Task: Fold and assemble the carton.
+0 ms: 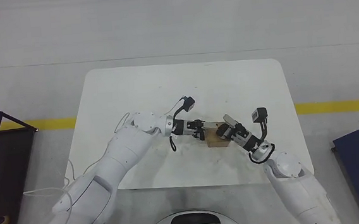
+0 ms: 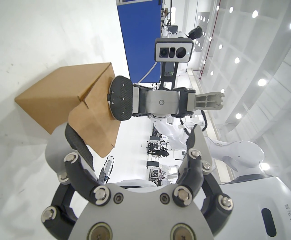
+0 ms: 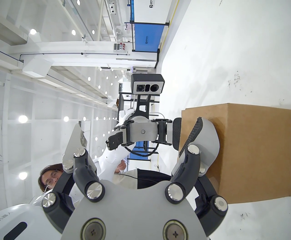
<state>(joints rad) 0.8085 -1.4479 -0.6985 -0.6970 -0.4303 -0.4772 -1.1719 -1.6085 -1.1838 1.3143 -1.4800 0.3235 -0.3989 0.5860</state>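
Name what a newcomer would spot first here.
A brown carton sits on the white table, toward the robot's side, flanked by both arms. The left gripper and right gripper are open, each with one finger against opposite ends of it. In the left wrist view, one end flap stands ajar.

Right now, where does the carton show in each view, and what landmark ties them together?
Top view: carton on the white table, between left gripper and right gripper.
Left wrist view: carton, flap sticking out, right gripper's pad on it.
Right wrist view: carton, beside that arm's finger.
Shared landmark: the white table under it.
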